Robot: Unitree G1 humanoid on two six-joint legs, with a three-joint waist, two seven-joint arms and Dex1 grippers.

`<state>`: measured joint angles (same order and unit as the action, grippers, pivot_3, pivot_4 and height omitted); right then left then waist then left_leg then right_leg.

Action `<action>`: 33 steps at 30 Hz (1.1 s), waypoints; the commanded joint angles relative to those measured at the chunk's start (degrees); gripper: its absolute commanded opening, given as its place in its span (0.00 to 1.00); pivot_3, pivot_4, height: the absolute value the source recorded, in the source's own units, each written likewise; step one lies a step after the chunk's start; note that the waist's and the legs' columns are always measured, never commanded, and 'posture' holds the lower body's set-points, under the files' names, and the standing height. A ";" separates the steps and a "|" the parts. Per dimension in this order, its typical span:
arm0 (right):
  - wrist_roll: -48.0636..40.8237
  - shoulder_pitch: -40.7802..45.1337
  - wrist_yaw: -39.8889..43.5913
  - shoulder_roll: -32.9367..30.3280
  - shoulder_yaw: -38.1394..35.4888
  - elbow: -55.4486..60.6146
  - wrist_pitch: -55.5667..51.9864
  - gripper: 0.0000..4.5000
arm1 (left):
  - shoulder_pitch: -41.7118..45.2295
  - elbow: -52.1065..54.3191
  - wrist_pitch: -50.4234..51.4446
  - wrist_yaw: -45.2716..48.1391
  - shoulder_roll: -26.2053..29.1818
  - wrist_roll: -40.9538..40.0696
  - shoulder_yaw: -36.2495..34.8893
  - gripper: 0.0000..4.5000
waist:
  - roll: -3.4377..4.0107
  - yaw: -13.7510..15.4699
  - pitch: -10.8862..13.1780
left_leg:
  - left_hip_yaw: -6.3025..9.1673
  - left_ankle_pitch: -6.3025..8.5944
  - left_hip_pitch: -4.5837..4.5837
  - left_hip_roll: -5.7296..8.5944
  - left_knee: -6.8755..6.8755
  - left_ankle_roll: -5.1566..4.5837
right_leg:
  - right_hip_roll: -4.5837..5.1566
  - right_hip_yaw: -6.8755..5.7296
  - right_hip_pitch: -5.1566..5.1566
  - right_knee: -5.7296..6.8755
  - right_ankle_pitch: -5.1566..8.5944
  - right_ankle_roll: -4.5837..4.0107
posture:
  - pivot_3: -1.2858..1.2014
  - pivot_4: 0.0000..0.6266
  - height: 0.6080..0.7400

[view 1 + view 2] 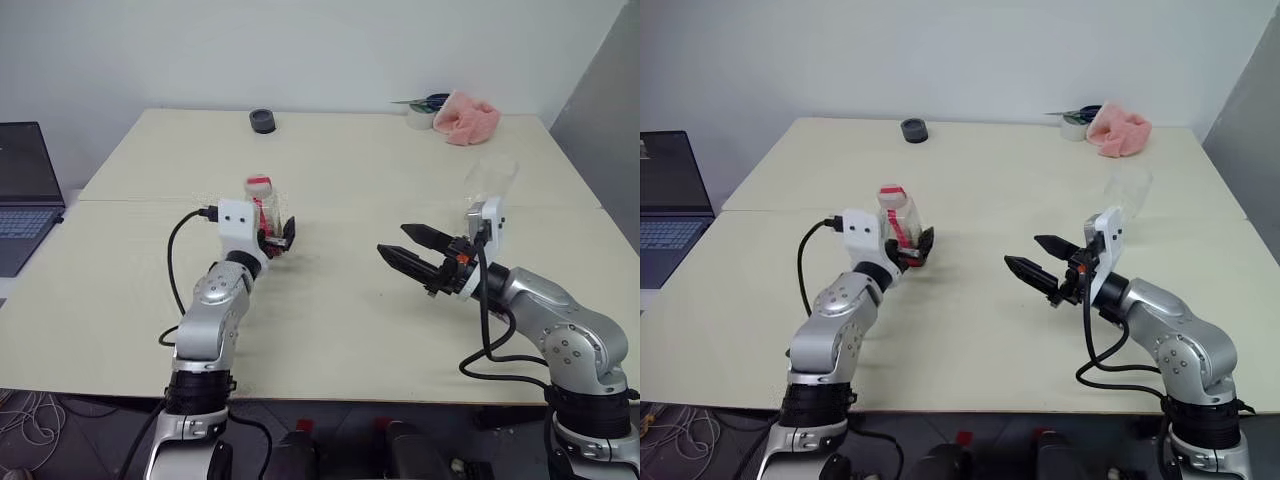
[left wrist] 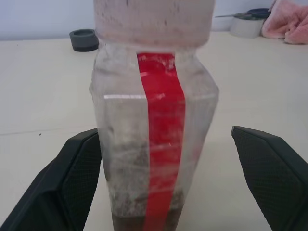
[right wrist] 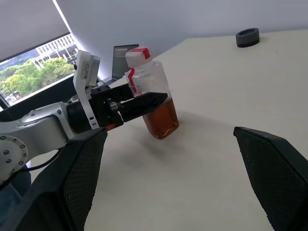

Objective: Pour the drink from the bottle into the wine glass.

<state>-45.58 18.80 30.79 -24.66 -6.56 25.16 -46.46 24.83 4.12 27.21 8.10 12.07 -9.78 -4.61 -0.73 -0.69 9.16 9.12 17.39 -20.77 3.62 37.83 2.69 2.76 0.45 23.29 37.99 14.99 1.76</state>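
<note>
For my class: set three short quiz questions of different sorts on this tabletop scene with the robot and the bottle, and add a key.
1. True or false: the cap is on the bottle.
2. Multiple choice: the left gripper is (A) lifting the bottle clear of the table, (B) open with its fingers on either side of the bottle, (C) resting on the pink cloth.
3. Fill in: the drink fills the ______ part of the bottle.

Key
1. True: the red-and-white cap sits on top.
2. B: the left wrist view shows a gap beside one finger, and the bottle stands on the table.
3. Lower.

The right gripper hangs open, apart from the bottle.
</note>
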 commanded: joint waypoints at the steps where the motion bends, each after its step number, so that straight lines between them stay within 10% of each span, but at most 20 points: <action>1: 0.32 1.12 -0.31 -0.56 -0.16 2.06 1.46 1.00 | 1.75 0.17 -1.86 -0.30 0.01 0.62 -0.44 0.99 | 0.00 0.00 0.00 | 0.01 0.00 0.00 0.00 0.00 0.00 | 0.00 0.00 0.00 0.00 0.00 0.00 | 0.52 0.24 1.00; 30: 1.09 1.26 -2.62 0.46 -0.54 2.11 2.50 1.00 | 5.55 -5.92 -8.37 0.32 1.98 2.37 -1.34 0.99 | 0.00 0.16 0.00 | 0.01 0.00 -0.01 0.02 0.01 0.00 | 0.02 0.01 0.02 0.00 -0.01 0.02 | 0.52 0.24 1.00; 33: 1.11 1.24 -2.78 0.57 -0.56 2.08 2.61 1.00 | 5.13 -5.72 -8.12 0.25 2.08 2.32 -1.58 0.86 | 0.00 0.16 0.00 | 0.01 0.00 -0.01 0.02 0.01 0.00 | 0.02 0.01 0.02 0.00 -0.01 0.01 | 0.52 0.24 1.00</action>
<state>-44.04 19.19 28.21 -24.25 -6.55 25.16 -45.31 29.68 -2.95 20.41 8.24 13.69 -7.62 -5.45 -0.74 -0.53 9.16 9.12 17.39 -20.78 3.64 37.84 2.70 2.78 0.46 23.31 38.00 14.98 1.77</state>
